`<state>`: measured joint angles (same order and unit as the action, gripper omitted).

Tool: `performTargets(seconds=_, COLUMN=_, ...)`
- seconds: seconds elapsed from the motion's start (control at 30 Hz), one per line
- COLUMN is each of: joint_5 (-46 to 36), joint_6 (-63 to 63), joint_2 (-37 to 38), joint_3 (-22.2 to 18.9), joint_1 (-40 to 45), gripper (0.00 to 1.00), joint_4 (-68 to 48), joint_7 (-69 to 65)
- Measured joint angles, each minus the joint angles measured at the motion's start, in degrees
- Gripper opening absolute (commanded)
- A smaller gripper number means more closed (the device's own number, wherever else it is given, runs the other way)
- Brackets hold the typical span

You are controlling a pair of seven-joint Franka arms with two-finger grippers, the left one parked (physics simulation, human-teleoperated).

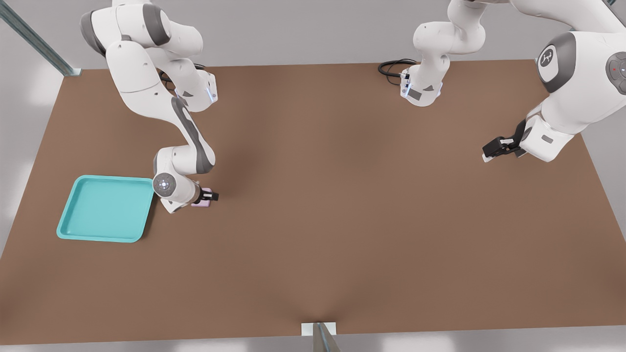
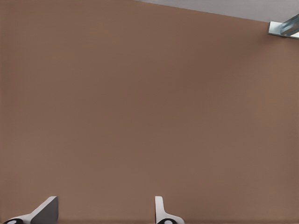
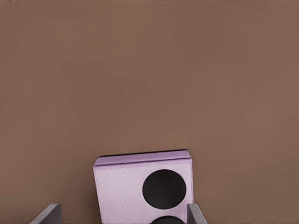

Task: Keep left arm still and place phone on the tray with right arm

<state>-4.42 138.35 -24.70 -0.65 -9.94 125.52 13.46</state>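
Your gripper [image 1: 209, 197], jaws apart astride the phone [image 3: 142, 189] just right of the tray [image 1: 105, 209]: likely light, rigid, slick slab; pinch its side edges.

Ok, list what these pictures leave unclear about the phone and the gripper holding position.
- Phone: in the front view the right arm's wrist and gripper cover most of it.
- Phone: the right wrist view's edge cuts off its near part and second lens.
- Grip: the fingers stand either side of the phone, one close against its edge, but contact cannot be told.
- Tray: outside both wrist views.
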Motion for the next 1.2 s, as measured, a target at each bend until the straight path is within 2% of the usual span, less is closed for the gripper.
performTargets(seconds=0.57, joint_5=0.2, joint_6=3.9, joint_2=-2.5, joint_3=0.0, joint_1=1.9, gripper=1.00, joint_4=-0.1, joint_7=-0.6)
performTargets(seconds=0.67, joint_5=0.2, joint_6=3.9, joint_2=-2.5, joint_3=0.0, joint_1=1.9, gripper=0.86, joint_4=-0.1, joint_7=-0.8)
performTargets(seconds=0.87, joint_5=-0.3, joint_6=4.0, joint_2=-2.5, joint_3=0.0, joint_1=1.9, gripper=0.71, joint_4=-0.1, joint_7=-1.5)
performTargets(seconds=1.2, joint_5=-0.3, joint_6=3.6, joint_2=0.0, joint_3=-0.4, joint_1=3.5, gripper=0.71, joint_4=-3.2, joint_7=-3.5)
